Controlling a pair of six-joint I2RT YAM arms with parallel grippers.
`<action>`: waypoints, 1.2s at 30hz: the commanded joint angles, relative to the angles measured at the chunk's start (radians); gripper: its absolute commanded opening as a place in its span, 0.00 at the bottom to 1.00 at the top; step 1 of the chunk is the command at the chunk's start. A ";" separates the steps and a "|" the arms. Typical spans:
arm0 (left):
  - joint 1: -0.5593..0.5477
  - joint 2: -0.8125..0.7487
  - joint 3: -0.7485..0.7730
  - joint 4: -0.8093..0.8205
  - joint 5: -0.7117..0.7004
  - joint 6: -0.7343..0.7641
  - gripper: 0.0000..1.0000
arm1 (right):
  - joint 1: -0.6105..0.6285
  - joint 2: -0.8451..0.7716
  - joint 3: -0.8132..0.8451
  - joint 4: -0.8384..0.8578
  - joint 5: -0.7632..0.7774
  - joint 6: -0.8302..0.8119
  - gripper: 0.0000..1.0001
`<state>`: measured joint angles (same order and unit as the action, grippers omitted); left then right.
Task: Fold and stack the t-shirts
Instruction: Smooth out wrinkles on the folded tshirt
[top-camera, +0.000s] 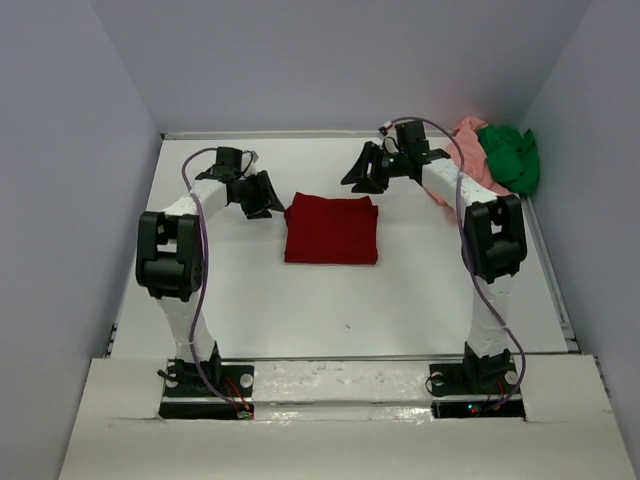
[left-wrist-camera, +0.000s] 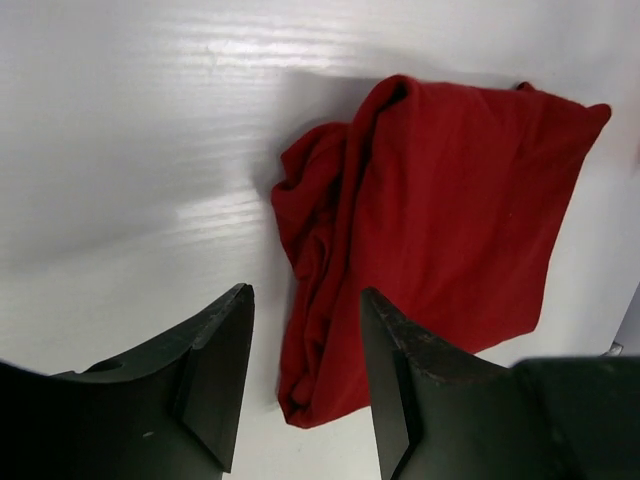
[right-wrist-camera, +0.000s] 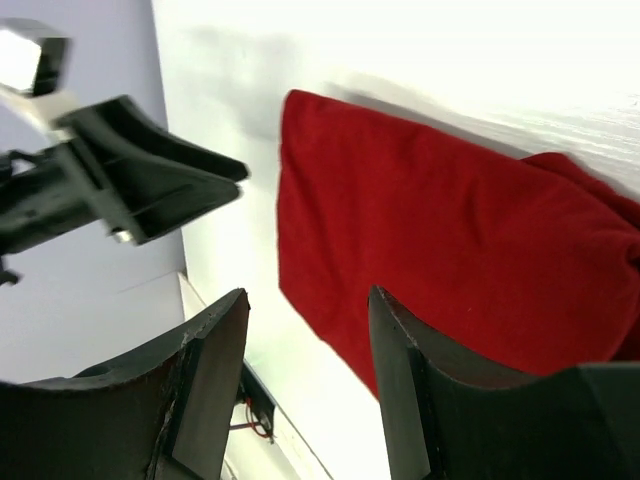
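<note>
The dark red t-shirt (top-camera: 331, 229) lies folded into a rough square in the middle of the table; it also fills the left wrist view (left-wrist-camera: 440, 230) and the right wrist view (right-wrist-camera: 440, 240). My left gripper (top-camera: 262, 197) hovers just left of it, open, with nothing between its fingers (left-wrist-camera: 305, 300). At the shirt's far right corner my right gripper (top-camera: 366, 170) hangs above the table, open and empty (right-wrist-camera: 308, 300). The salmon pink t-shirt (top-camera: 466, 150) and the bright green t-shirt (top-camera: 510, 155) sit crumpled together at the far right corner, partly behind the right arm.
Grey walls close in the white table (top-camera: 300, 300) on the left, back and right. In the right wrist view the left gripper (right-wrist-camera: 130, 185) shows at the upper left, across the red shirt. Both arm bases (top-camera: 340, 385) stand at the near edge.
</note>
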<state>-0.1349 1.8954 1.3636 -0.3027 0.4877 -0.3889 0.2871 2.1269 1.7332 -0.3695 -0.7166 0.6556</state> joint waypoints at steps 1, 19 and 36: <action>0.003 -0.032 -0.060 0.033 0.068 -0.004 0.56 | -0.020 -0.113 0.019 -0.042 -0.023 -0.042 0.57; 0.003 0.004 -0.140 0.206 0.123 -0.068 0.55 | -0.049 -0.349 -0.221 -0.092 -0.007 -0.091 0.57; -0.008 -0.003 -0.192 0.329 0.186 -0.114 0.56 | -0.058 -0.340 -0.235 -0.092 -0.014 -0.088 0.57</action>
<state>-0.1333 1.9209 1.1820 -0.0231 0.6312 -0.4938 0.2348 1.8221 1.4906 -0.4725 -0.7219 0.5793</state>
